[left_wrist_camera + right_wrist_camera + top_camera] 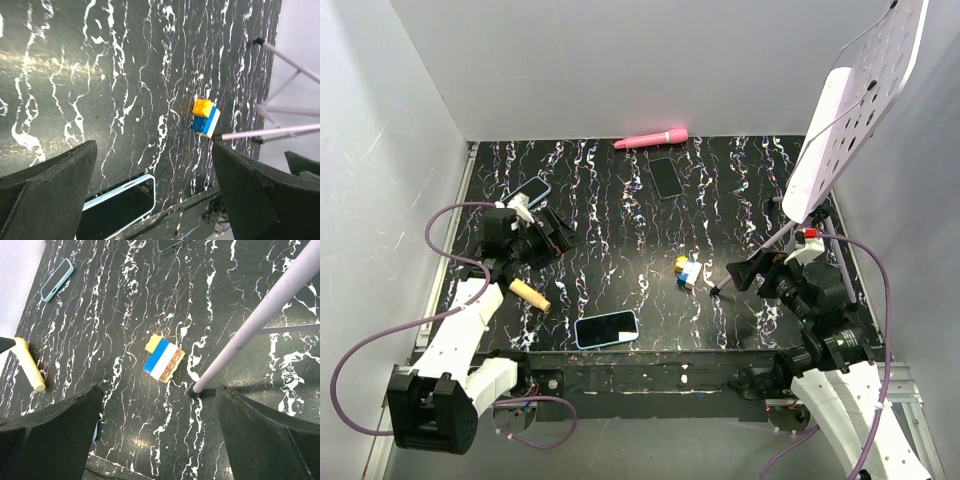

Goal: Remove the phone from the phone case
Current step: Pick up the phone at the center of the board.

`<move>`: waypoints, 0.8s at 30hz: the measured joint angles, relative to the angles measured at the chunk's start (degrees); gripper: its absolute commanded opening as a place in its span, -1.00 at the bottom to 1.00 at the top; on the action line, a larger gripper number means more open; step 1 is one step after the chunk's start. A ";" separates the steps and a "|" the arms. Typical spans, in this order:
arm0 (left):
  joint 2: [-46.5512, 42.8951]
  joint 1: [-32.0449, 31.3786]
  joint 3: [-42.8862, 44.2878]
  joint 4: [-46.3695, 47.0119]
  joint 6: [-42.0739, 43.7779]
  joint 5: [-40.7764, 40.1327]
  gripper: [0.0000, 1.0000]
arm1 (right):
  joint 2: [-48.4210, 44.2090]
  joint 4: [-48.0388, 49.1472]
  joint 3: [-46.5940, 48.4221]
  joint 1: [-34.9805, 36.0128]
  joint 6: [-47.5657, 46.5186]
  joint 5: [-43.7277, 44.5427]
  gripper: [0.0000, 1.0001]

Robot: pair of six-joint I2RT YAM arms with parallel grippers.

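Note:
A phone in a light-blue case (606, 329) lies screen up near the table's front edge; it also shows at the bottom of the left wrist view (120, 205). A second phone in a light-blue case (528, 192) lies at the back left, and also in the right wrist view (57, 279). A bare black phone (666, 177) lies at the back centre. My left gripper (555, 235) is open and empty above the left side of the table (154, 146). My right gripper (745, 273) is open and empty over the table's right side (159, 389).
A small stack of toy bricks (687, 271) (205, 118) (164, 359) lies mid-table. A wooden peg (530, 294) (29, 370) lies at the left. A pink tool (651, 138) lies at the back wall. A white perforated board on thin legs (840, 110) (255, 320) stands at the right.

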 measured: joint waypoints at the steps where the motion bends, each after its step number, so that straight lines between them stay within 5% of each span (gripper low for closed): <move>1: 0.63 -0.39 0.00 0.09 0.13 0.52 0.99 | 0.22 0.02 0.00 0.00 0.00 -0.24 1.00; 5: 2.97 -6.34 0.15 -0.09 1.51 0.09 0.99 | 0.83 0.22 0.00 0.00 -0.70 -2.89 1.00; 15: 7.58 -32.41 3.21 -5.01 6.45 -14.03 0.99 | 6.34 3.28 0.39 0.00 -3.87 -13.86 1.00; 24: 22.64 -50.16 12.46 -14.73 19.82 -18.91 0.99 | 9.86 5.77 -0.52 0.00 -5.99 -21.03 1.00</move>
